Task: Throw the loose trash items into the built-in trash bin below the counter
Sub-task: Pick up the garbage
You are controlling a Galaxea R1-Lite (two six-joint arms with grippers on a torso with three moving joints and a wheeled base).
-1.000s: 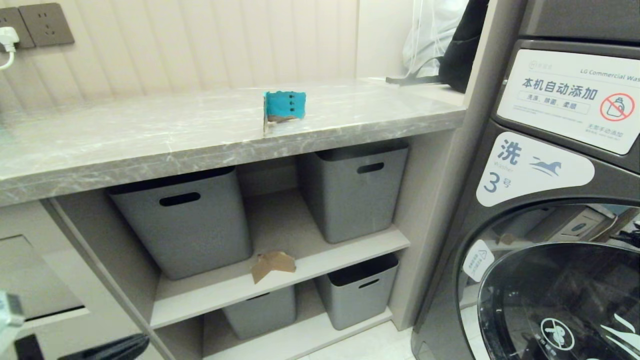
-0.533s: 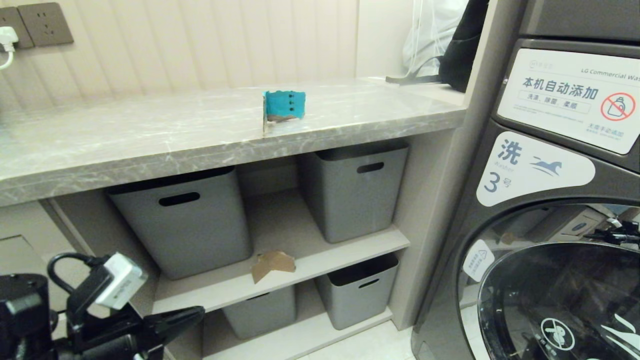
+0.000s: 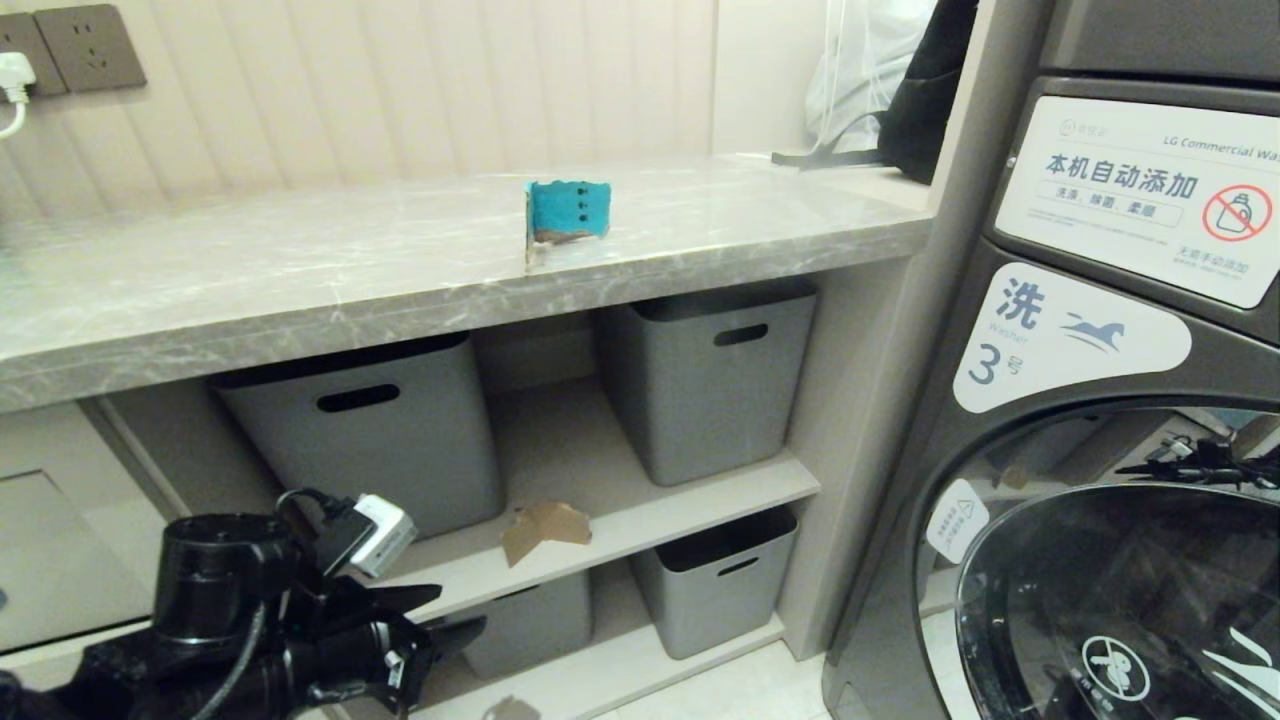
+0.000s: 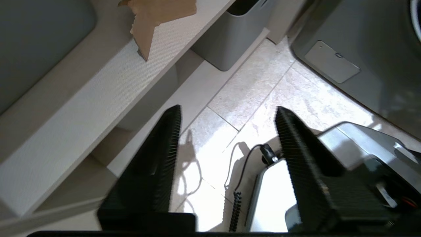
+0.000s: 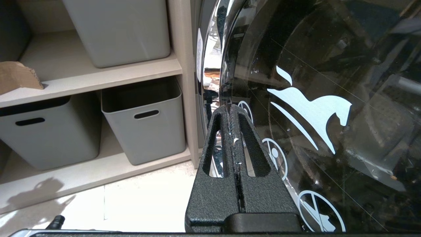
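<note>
Brown scrap (image 3: 545, 528) lies at the shelf (image 3: 640, 520) edge between grey baskets (image 3: 375, 440); the teal scrap (image 3: 568, 212) stands on the counter (image 3: 250, 290). The left gripper (image 3: 440, 615), jaws apart and empty, is held low before the shelf. A clipped shelf lip could knock the scrap floorward. The right gripper (image 5: 232, 131) is pressed together, parked. Readable on the washer (image 3: 1100, 400): "LG Commercial", "本机自动添加", "洗", "3号".

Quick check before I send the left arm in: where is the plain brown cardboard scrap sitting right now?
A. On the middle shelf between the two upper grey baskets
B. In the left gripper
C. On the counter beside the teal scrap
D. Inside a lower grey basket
A: the brown cardboard scrap lies on the middle shelf, in the gap between the two upper grey baskets, near the front edge.
</note>
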